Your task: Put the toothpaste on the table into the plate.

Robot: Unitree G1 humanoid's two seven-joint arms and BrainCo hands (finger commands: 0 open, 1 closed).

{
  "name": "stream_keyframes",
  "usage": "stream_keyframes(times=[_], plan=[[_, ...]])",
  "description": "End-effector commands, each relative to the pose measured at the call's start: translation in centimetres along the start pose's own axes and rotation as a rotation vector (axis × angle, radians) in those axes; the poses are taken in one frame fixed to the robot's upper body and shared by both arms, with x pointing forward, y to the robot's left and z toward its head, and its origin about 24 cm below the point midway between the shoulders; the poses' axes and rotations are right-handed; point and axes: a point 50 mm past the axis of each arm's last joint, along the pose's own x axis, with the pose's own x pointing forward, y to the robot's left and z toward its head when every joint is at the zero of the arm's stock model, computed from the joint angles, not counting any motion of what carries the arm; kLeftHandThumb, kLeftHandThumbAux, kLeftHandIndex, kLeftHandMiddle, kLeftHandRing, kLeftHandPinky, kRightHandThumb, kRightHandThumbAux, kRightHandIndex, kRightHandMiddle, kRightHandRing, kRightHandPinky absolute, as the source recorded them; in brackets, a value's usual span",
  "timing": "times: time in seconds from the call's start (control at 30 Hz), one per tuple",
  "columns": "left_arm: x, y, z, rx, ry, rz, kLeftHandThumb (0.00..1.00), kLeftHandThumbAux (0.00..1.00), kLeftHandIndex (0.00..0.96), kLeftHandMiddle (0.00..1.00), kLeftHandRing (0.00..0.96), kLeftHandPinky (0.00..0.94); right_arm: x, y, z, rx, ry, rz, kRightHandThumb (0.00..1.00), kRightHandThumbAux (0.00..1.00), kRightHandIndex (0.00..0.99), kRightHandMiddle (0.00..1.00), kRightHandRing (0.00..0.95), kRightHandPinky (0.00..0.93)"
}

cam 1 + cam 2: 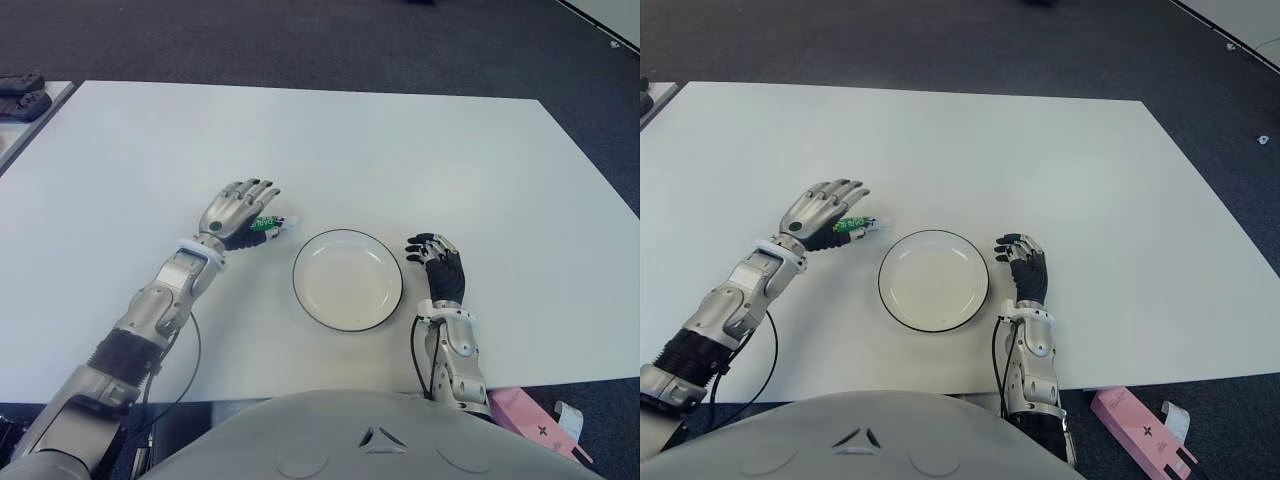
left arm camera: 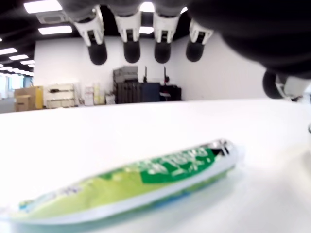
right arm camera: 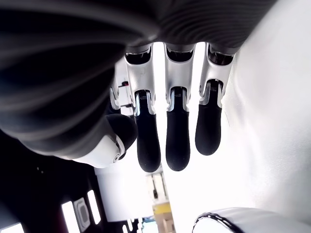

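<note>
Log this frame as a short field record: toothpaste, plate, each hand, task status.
toothpaste: green and white tube lying flat on the white table, to the robot's left of the plate
plate: white with dark rim, nothing in it, between the two hands
left hand: over the tube, fingers spread above it, not closed on it
right hand: beside the plate on its right side, fingers relaxed, holding nothing
task status: tube not yet grasped, not in the plate
</note>
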Motion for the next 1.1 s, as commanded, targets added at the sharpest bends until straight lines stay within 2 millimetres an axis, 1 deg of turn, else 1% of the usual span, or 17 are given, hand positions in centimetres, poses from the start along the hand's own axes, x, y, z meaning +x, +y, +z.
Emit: stream_keyframes(times=[0.03,0.23,0.4,0.57,0.73,0.93,1.1], plan=[[0.3,-0.4,0.0,0.048,-0.029,-0.079,0.419,0.138,0.0,0.001,0.0,0.0,-0.9,0.0,-1.8,0.04,0.104,-0.035,0.707,0.721,0.429,0.49,0.49,0.502],[0.6,-1.1,0.2,0.142,-0.112,-0.2,0.406,0.144,0.0,0.0,0.0,0.0,-0.8,0.0,-1.8,0.043,0.099,-0.031,0.707,0.721,0.429,0.491,0.494,0.502],[0.6,-1.3,0.3,0.195,-0.169,-0.248,0.381,0.145,0.0,0.0,0.0,0.0,-0.8,0.0,-1.8,0.04,0.098,-0.031,0.707,0.721,0.428,0.49,0.493,0.501],[0.5,-1.5,0.5,0.28,-0.254,-0.332,0.353,0.145,0.0,0.0,0.0,0.0,-0.9,0.0,-1.8,0.038,0.099,-0.033,0.707,0.721,0.428,0.488,0.489,0.498],[0.4,-1.6,0.6,0.312,-0.295,-0.369,0.34,0.148,0.0,0.0,0.0,0.0,-0.9,0.0,-1.8,0.037,0.1,-0.035,0.707,0.721,0.428,0.488,0.489,0.499],[0.1,-2.7,0.8,0.36,-0.356,-0.463,0.32,0.161,0.0,0.0,0.0,0.0,-1.0,-0.1,-1.8,0.042,0.101,-0.039,0.708,0.721,0.428,0.491,0.494,0.504],[0.0,-2.9,0.8,0.37,-0.377,-0.504,0.318,0.171,0.0,0.0,0.0,0.0,-1.1,-0.1,-1.8,0.042,0.102,-0.041,0.708,0.721,0.428,0.494,0.499,0.507]])
